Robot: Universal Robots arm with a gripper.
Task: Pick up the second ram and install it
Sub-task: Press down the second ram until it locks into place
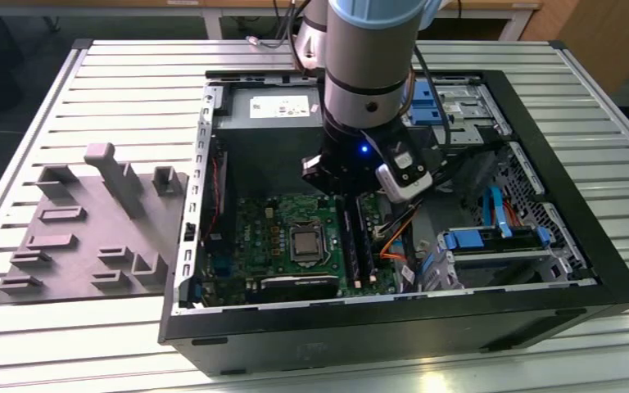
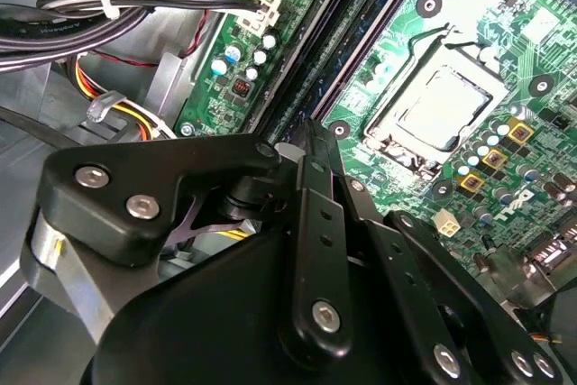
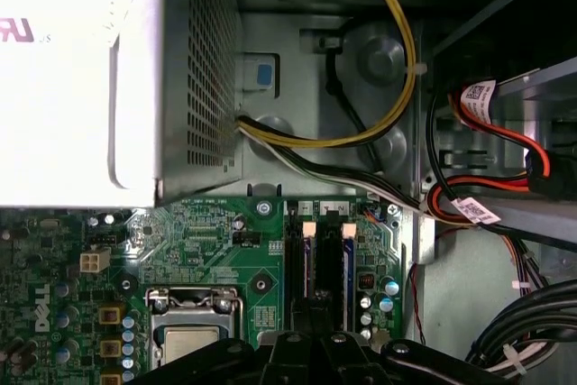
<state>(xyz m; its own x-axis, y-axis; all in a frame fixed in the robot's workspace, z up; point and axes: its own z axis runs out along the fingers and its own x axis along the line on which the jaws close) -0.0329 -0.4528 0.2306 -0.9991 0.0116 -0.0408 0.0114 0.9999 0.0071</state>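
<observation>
Exterior view: cables [image 1: 402, 237] beside claw [image 1: 350, 196].

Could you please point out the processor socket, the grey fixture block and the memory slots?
processor socket [image 2: 439, 105]: second wrist view, middle of the silver plate.
grey fixture block [image 1: 118, 180]: exterior view, on its tallest post.
memory slots [image 3: 297, 259]: first wrist view, along one slot.

Green motherboard [image 1: 282, 237] inside black case [image 1: 402, 327]; grey fixture block [image 1: 85, 229] beside case; yellow, red, black cables [image 3: 388, 114] above motherboard.
</observation>
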